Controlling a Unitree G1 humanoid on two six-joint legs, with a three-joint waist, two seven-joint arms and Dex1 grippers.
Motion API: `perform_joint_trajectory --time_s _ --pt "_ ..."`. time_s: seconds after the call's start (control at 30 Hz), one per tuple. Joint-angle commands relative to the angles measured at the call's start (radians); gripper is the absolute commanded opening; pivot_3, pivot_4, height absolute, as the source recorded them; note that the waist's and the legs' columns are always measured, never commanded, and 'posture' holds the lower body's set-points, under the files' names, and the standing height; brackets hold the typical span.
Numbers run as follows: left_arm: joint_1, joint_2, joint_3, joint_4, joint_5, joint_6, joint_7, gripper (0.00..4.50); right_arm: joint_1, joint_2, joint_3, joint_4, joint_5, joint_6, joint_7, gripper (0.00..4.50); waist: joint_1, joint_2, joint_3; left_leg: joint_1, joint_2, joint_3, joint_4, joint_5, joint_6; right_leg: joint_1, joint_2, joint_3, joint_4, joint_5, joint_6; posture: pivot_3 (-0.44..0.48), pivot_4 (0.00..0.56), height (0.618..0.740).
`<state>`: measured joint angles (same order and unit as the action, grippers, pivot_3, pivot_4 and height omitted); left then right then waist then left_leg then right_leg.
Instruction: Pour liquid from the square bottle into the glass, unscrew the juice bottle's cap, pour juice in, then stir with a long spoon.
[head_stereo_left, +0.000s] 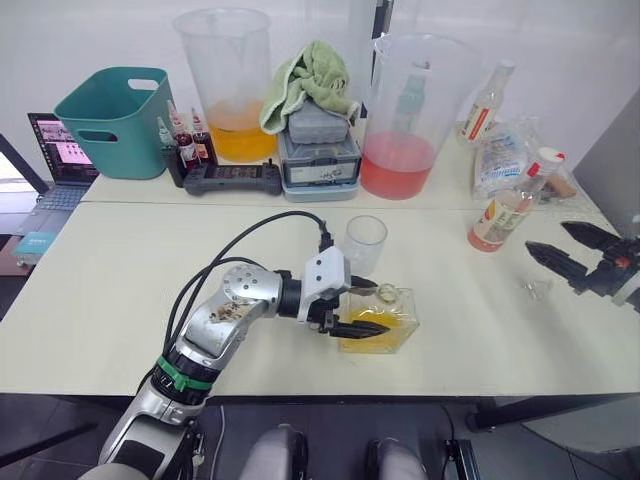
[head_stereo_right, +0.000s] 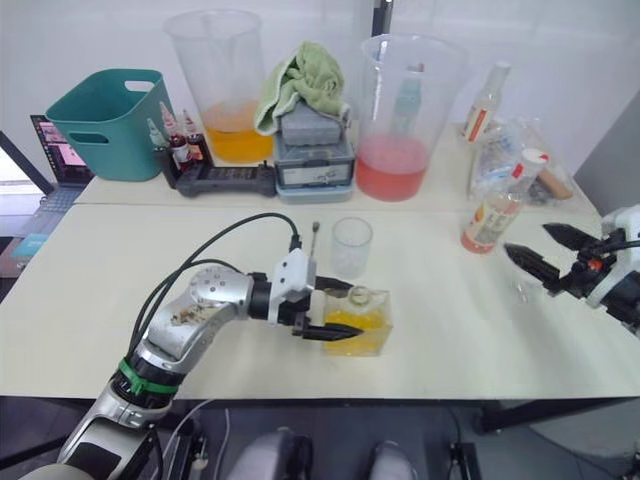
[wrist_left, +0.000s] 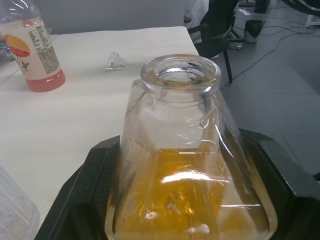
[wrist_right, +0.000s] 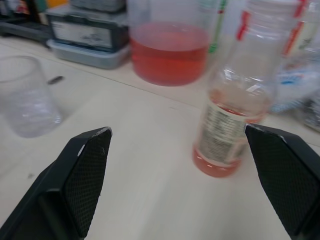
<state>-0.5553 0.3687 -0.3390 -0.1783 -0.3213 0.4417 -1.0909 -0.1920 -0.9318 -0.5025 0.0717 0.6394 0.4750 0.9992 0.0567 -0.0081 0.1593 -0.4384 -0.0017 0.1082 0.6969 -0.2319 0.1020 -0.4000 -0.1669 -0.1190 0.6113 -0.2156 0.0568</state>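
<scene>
Gripping the square bottle (head_stereo_left: 380, 322) across its lower body, the left tool (head_stereo_left: 362, 315) is closing both black fingers on the glass walls while it is held above the tabletop (head_stereo_left: 120, 290), just in front of the glass (head_stereo_left: 365, 244). Smooth glass half full of amber liquid is likely feeling heavy, slick and breakable, so a low hold across flat sides is suiting it. The right tool (head_stereo_left: 562, 250) is hanging wide open and empty near the juice bottle (head_stereo_left: 508, 208). The square bottle's base is sitting visible below the fingers.
</scene>
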Motion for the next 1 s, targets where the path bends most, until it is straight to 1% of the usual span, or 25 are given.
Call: perform_joint_trajectory --time_s 0.03,0.17,0.27,0.37,0.63,1.0 --pt "0.002 -0.016 0.003 -0.025 -0.038 0.020 0.003 2.79 0.030 -0.049 -0.035 -0.149 0.103 0.118 0.050 4.50 0.001 0.000 0.000 0.000 0.000 0.000 0.000 0.000 0.000 0.000 0.000 0.000 0.000 0.000 0.000 0.000 0.150 0.739" --pt "-0.005 -0.014 0.047 -0.080 -0.089 0.064 0.015 2.79 0.038 -0.071 -0.014 -0.248 0.156 0.183 0.086 4.50 -0.001 0.000 0.000 0.000 0.000 0.000 0.000 -0.001 0.001 -0.001 0.000 0.001 0.000 0.000 0.000 0.000 0.150 0.739" --pt "-0.004 -0.003 0.056 -0.093 -0.093 0.076 0.022 2.79 0.024 -0.068 -0.002 -0.283 0.180 0.208 0.095 4.50 -0.005 0.000 0.000 -0.001 0.000 0.000 0.000 -0.001 0.001 -0.002 0.000 0.001 0.000 0.000 0.000 0.000 0.150 0.739" --pt "-0.009 0.026 0.088 -0.128 -0.113 0.112 0.034 2.79 -0.006 -0.068 0.034 -0.314 0.210 0.231 0.115 4.50 -0.011 0.000 0.000 -0.001 0.000 0.000 0.000 0.000 0.000 -0.003 0.001 0.001 0.001 0.000 0.000 0.000 0.150 0.739" --pt "-0.022 0.083 0.148 -0.186 -0.154 0.173 0.071 2.79 -0.081 -0.058 0.106 -0.302 0.215 0.237 0.153 4.50 -0.014 0.000 0.001 -0.001 0.000 0.000 0.000 0.000 0.000 -0.004 0.001 0.002 0.001 0.000 0.000 0.000 0.150 0.739" --pt "-0.016 0.143 0.209 -0.209 -0.190 0.198 0.092 2.79 -0.086 -0.057 0.126 -0.303 0.217 0.240 0.197 4.50 -0.014 0.000 0.001 -0.001 0.000 0.000 0.000 0.000 0.000 -0.004 0.001 0.002 0.001 0.000 0.000 0.000 0.150 0.739"
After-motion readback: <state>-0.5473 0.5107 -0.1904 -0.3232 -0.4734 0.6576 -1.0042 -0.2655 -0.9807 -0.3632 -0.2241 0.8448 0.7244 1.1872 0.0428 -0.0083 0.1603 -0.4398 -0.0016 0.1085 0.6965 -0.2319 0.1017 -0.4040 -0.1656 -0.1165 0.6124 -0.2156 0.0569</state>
